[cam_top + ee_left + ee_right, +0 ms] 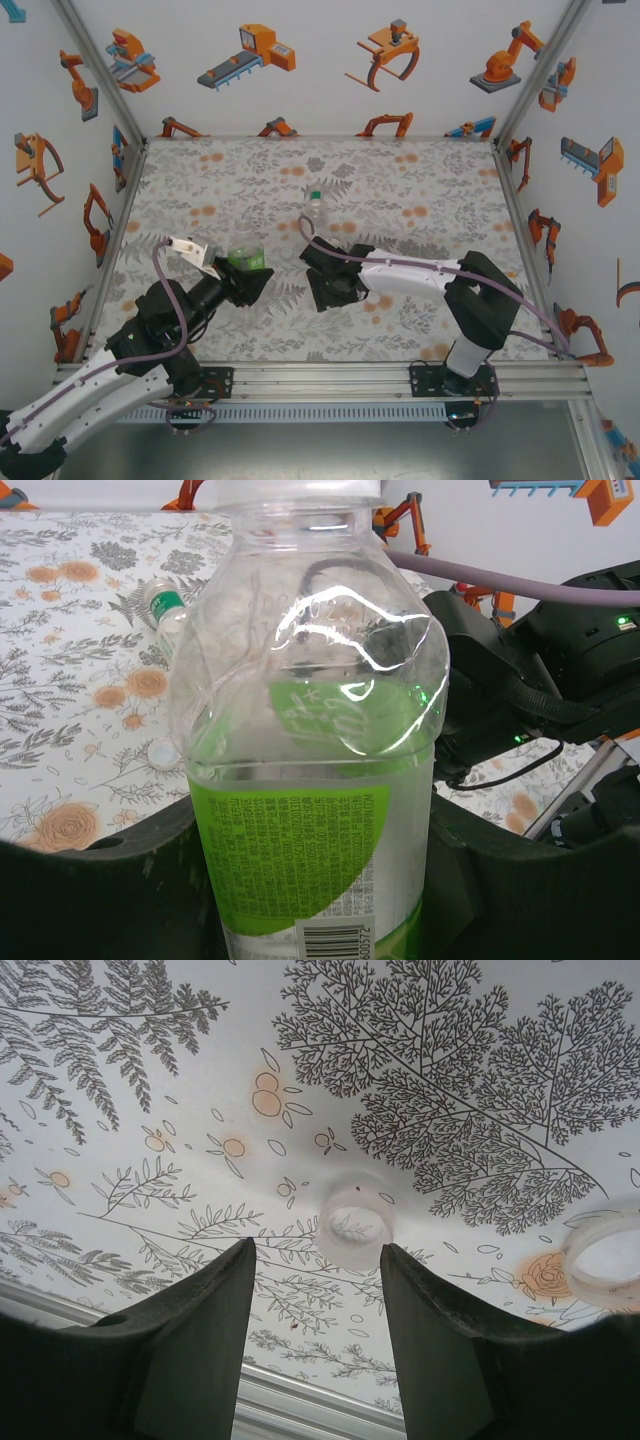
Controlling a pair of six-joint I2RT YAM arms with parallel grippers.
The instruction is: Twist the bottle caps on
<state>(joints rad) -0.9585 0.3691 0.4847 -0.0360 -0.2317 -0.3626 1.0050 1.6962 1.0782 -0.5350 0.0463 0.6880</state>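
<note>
Left gripper [243,274] is clamping the upright green-label bottle [300,780]; beside that bottle, right gripper [316,1252] is hovering spread and empty by a loose white cap [355,1225], so capping is likely pending.

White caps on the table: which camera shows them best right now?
Right wrist: two caps lie just ahead of its open fingers, large and clear. Left wrist shows one small cap on the table beyond the gripped bottle.

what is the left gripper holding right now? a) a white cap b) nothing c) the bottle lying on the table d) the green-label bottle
d, the left gripper is shut on the green-label bottle, with a finger on either side of it in the left wrist view.
</note>
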